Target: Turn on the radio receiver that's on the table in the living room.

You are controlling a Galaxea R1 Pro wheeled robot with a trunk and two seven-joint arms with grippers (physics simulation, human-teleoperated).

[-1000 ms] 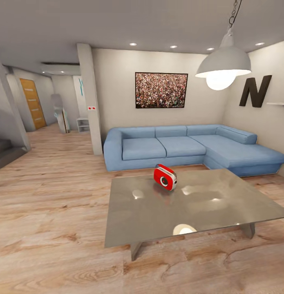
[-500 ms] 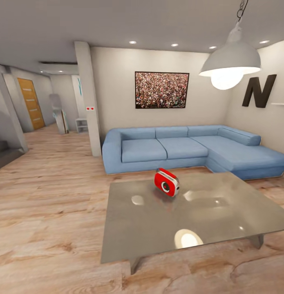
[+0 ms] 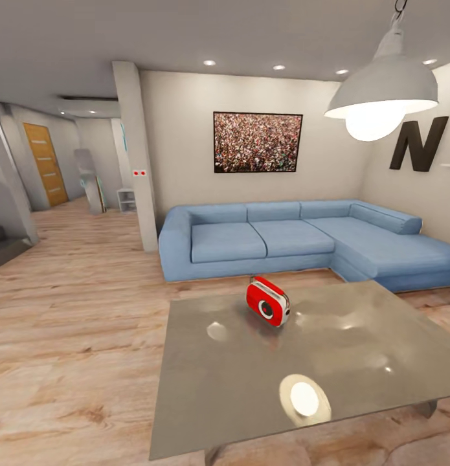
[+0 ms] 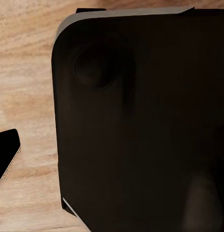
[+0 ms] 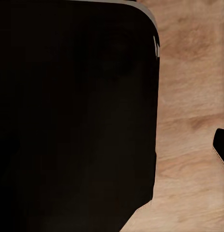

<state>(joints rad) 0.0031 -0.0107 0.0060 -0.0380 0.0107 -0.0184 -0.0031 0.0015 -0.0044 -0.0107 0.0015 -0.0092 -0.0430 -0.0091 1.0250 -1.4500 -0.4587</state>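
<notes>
You had the low grey surface in front of you, its glossy top wide and rectangular, standing on the light wood plank floor. The red radio stood directly on that surface, upright, toward its far edge and near the middle of its width, its round dial facing you at a slight angle. Bright reflections of the lamps showed on the bare grey top around and in front of the radio. The blue sofa rested on the same floor just beyond the surface's far edge. Both wrist views looked down on the wood planks.
</notes>
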